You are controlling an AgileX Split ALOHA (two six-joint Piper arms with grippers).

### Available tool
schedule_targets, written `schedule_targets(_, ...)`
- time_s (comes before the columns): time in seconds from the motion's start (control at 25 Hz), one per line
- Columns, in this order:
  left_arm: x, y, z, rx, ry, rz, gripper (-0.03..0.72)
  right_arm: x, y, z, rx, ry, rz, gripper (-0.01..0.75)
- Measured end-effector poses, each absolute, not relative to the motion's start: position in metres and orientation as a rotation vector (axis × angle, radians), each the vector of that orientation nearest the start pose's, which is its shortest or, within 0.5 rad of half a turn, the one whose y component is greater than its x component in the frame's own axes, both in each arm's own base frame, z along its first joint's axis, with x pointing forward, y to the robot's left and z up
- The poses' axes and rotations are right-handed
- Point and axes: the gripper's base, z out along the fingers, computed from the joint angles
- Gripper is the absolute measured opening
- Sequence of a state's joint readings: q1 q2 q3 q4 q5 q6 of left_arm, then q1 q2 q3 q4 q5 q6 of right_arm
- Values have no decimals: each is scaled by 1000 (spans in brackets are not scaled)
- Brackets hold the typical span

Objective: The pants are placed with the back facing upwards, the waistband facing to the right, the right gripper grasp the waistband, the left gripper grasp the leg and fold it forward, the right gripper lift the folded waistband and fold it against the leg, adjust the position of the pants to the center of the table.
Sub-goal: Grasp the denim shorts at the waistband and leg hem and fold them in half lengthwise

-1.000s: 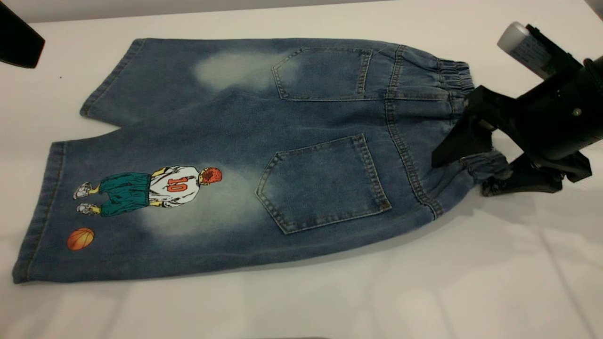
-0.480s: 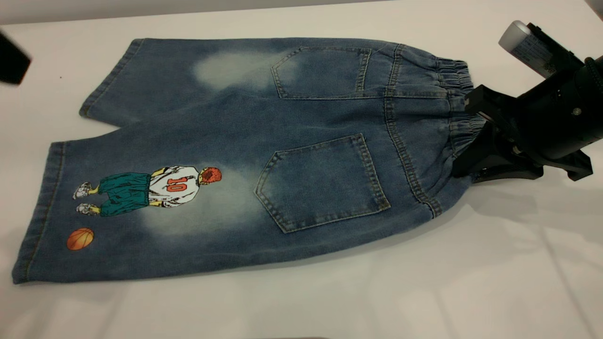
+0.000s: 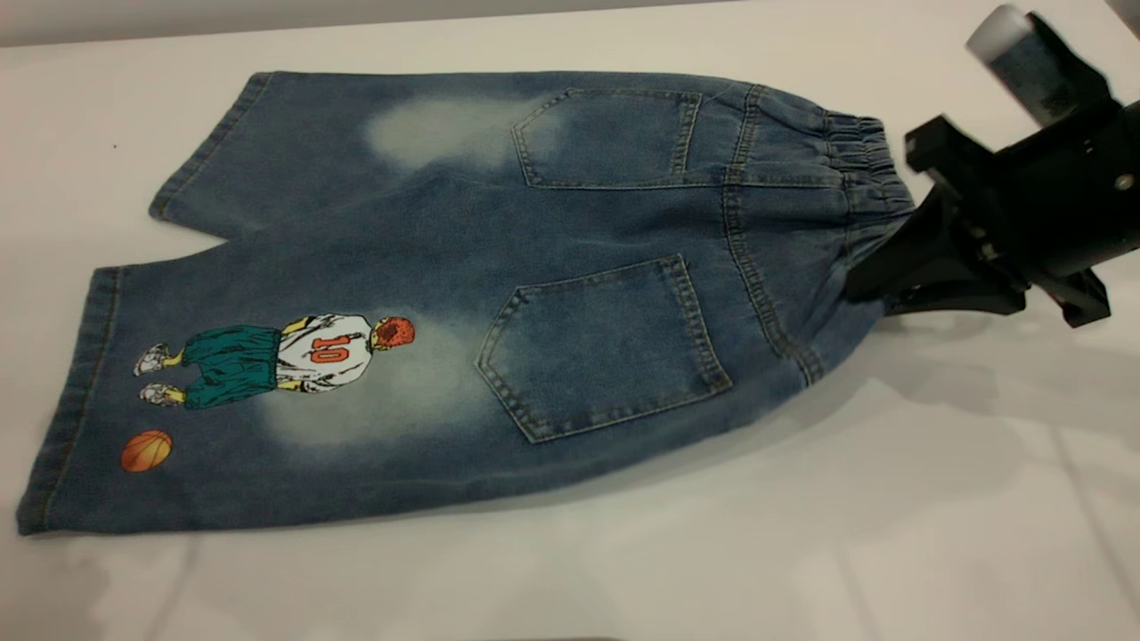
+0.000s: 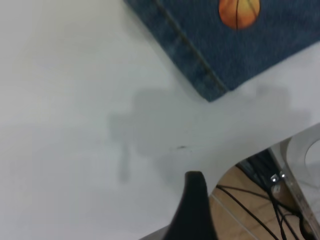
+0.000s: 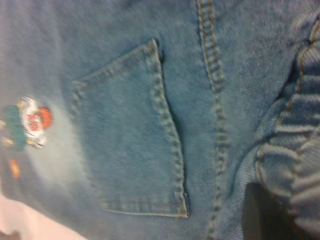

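The blue denim pants (image 3: 534,240) lie back-up on the white table (image 3: 802,534), with the waistband (image 3: 859,151) to the right. My right gripper (image 3: 877,285) is shut on the near part of the waistband, which is bunched and raised slightly off the table. The right wrist view shows a back pocket (image 5: 130,140) and the ruched waistband (image 5: 295,165) against a dark finger (image 5: 260,215). The printed leg (image 3: 223,418) lies flat at the near left. My left gripper (image 4: 240,215) is open and empty, hovering off that leg's hem corner (image 4: 210,75) near the orange ball print (image 4: 239,11).
The plain leg (image 3: 294,142) lies at the far left. The table's edge (image 4: 250,160) runs close to my left gripper, with wooden floor and cables (image 4: 260,200) beyond it. Bare tabletop spreads in front of the pants.
My right gripper closed on the waistband, bunching the cloth. The left arm left the exterior view at the far left.
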State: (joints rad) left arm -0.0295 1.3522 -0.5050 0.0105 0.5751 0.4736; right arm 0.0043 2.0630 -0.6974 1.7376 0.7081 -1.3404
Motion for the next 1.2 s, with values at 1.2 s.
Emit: schedule_targets(1.2,219,-18,54,895,2737,86,525,290,58,60,375,2632,1138,40)
